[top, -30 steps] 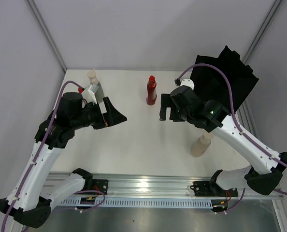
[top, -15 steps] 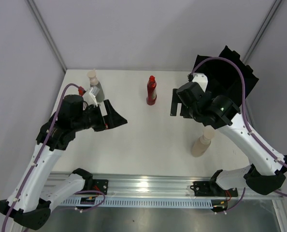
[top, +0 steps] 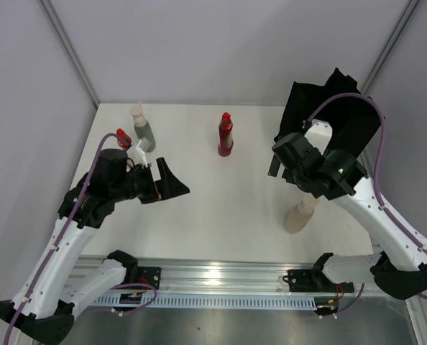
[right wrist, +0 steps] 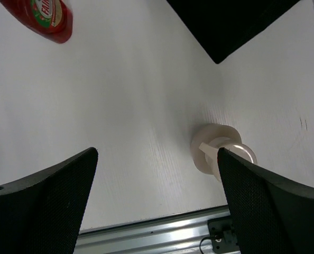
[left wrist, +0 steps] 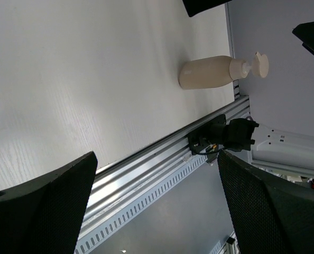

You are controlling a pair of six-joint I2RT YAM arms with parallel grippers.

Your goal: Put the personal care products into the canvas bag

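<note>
The all-red bottle [top: 226, 135] stands upright at the table's middle back; its base also shows in the right wrist view [right wrist: 40, 18]. The grey-green bottle with cream cap [top: 142, 129] stands at the back left. The small red-capped bottle [top: 122, 135] is beside it, partly hidden by my left arm. The beige bottle [top: 300, 214] stands at the near right, under my right arm, and shows in both wrist views [left wrist: 215, 73] [right wrist: 220, 151]. The black canvas bag [top: 336, 115] sits at the back right. My left gripper [top: 175, 182] is open and empty. My right gripper [top: 274, 164] is open and empty beside the bag.
An aluminium rail [top: 221, 277] runs along the table's near edge, with both arm bases on it. Grey walls enclose the table at the left, back and right. The bag's corner [right wrist: 231, 21] lies just beyond my right gripper.
My right gripper has moved right, away from the red bottle and toward the bag. My left gripper has shifted slightly toward the near edge. Both stay open.
</note>
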